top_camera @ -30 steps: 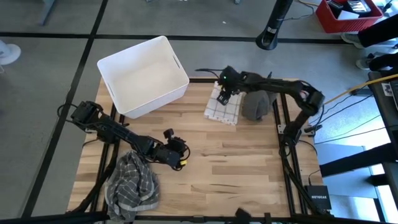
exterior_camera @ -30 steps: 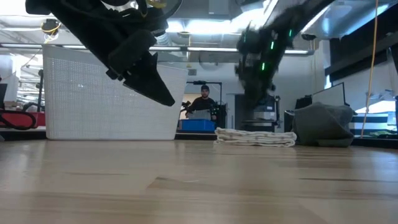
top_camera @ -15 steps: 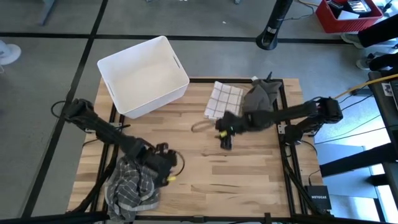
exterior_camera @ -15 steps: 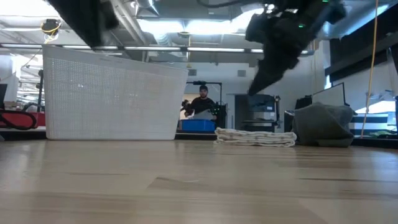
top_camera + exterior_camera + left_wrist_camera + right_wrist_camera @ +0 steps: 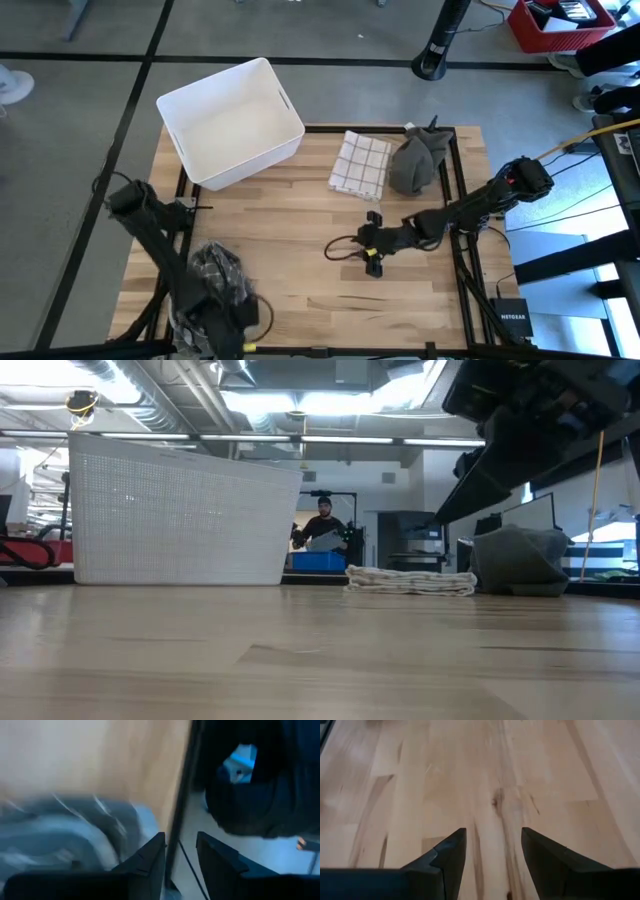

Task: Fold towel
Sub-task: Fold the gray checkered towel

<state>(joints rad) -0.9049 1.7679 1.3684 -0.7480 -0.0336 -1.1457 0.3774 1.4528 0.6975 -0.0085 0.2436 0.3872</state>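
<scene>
- Left gripper (image 5: 228,335) has swung from mid-desk down to the near-left corner; it now sits over the crumpled striped towel (image 5: 212,290), right by the desk (image 5: 300,215) edge.
- Its fingers (image 5: 150,857) have a narrow gap in the left wrist view, narrower than a moment ago. You can't tell yet if they have cloth: the towel shows blurred beside them, not clearly between them.
- Right gripper (image 5: 368,245) has pulled off the folded checkered towel (image 5: 360,165) at the far side and come to mid-desk. Jaws apart, nothing between them, only bare wood below in the right wrist view.
- The checkered towel lies flat and folded, well apart from both grippers, next to the bunched grey cloth (image 5: 415,160). The white basket (image 5: 230,120) stays at the far-left corner.
- Meaning, as a judgement: one towel looks done and you're on the next one. The left arm is going for the striped heap; the right waits over the open desk where that towel could be spread.
- Watch the edge: the heap is close to the desk's rim, so a poor pinch may drag it off.
</scene>
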